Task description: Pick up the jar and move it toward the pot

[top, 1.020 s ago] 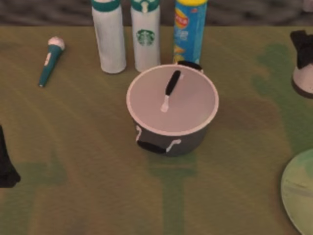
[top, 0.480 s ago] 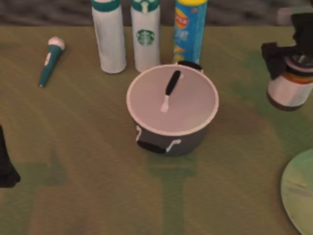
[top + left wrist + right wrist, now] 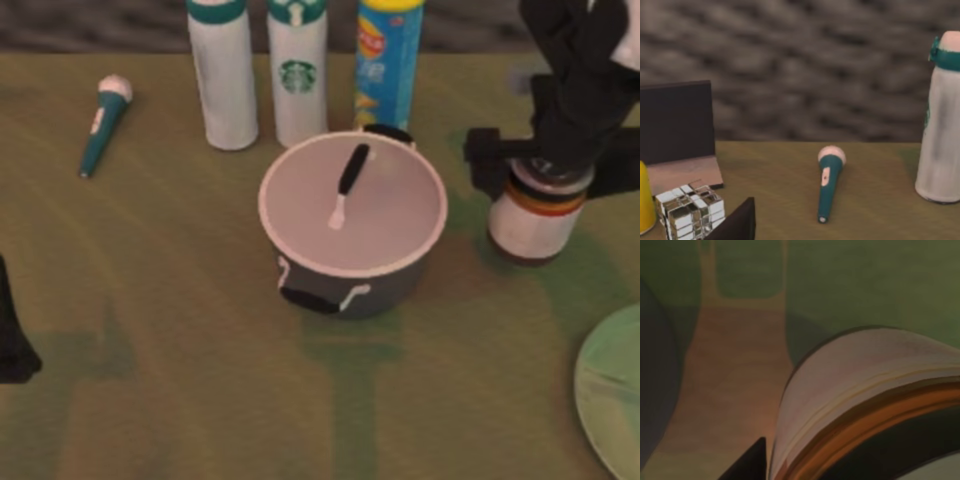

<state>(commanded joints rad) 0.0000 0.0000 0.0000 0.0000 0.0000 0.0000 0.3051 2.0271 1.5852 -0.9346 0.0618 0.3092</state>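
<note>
The jar (image 3: 533,218), with a white label, an orange band and a brown base, stands upright in my right gripper (image 3: 555,165), which is shut on its lid from above. It sits just right of the pot (image 3: 385,288), a small gap between them. The pot is dark grey with a pale round lid (image 3: 390,215) and stands mid-table. In the right wrist view the jar fills the lower right of the frame beside one dark fingertip (image 3: 747,465). My left gripper (image 3: 10,345) is parked at the table's left edge.
Two tall white bottles (image 3: 225,75) (image 3: 298,75) and a blue-yellow chips can (image 3: 387,65) stand behind the pot. A teal microphone (image 3: 103,125) lies far left. A green plate (image 3: 610,395) sits front right. A laptop (image 3: 677,130) and a mirrored cube (image 3: 690,210) show in the left wrist view.
My right gripper has carried the jar leftward from the right edge to just beside the pot. The left arm and everything else have stayed put.
</note>
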